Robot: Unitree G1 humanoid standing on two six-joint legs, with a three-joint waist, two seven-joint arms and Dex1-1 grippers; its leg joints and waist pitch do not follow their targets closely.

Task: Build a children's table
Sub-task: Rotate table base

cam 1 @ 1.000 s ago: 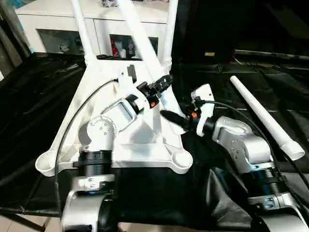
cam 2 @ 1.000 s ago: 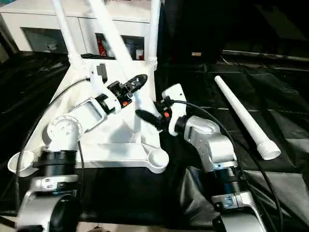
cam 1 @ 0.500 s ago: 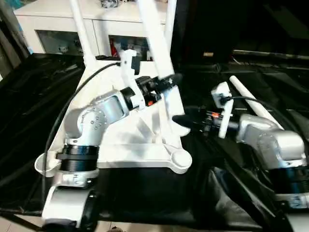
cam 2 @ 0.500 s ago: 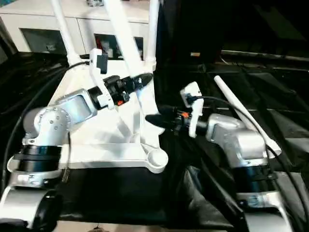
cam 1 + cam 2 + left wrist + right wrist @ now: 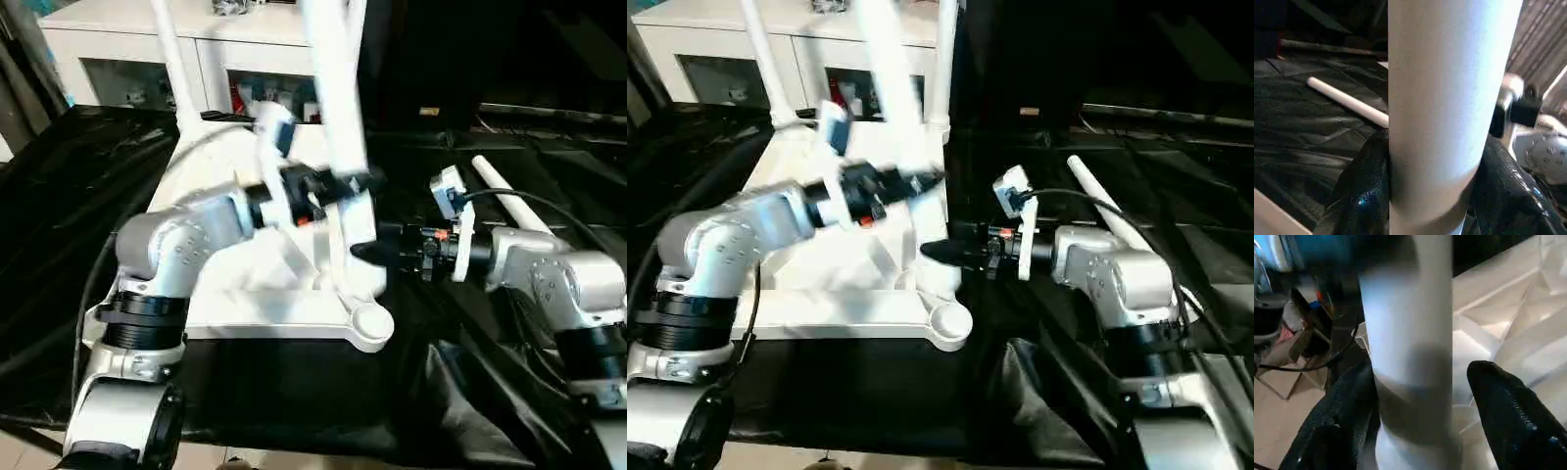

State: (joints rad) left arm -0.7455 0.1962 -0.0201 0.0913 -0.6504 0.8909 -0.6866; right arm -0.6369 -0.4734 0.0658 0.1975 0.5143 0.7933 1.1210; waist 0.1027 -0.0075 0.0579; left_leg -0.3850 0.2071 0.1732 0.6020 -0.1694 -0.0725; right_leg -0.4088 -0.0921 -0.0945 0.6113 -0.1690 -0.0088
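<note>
The white tabletop [image 5: 255, 315] lies upside down on black cloth. Two legs stand in its far corners, one on the left [image 5: 764, 59] and one on the right [image 5: 940, 59]. A third leg [image 5: 335, 98] stands nearly upright. Its lower end is at the tabletop's right edge, just behind the empty near-right corner socket [image 5: 370, 323]. My left gripper [image 5: 355, 182] is shut on this leg at mid-height, its fingers [image 5: 1366, 186] pressed to both sides. Lower down, my right gripper [image 5: 364, 253] is open around the same leg, and one finger [image 5: 1513, 416] stands apart from it. A fourth leg [image 5: 509, 201] lies loose at the right.
A white glass-doored cabinet [image 5: 118, 39] stands close behind the tabletop. Crumpled black cloth [image 5: 59, 196] covers the work surface on all sides. The surface's front edge and pale floor [image 5: 20, 446] show at the lower left. Cables trail from both wrists.
My left gripper has swung the held leg from a lean to nearly upright. My right gripper has turned level and moved in around the leg's lower part, opening wider.
</note>
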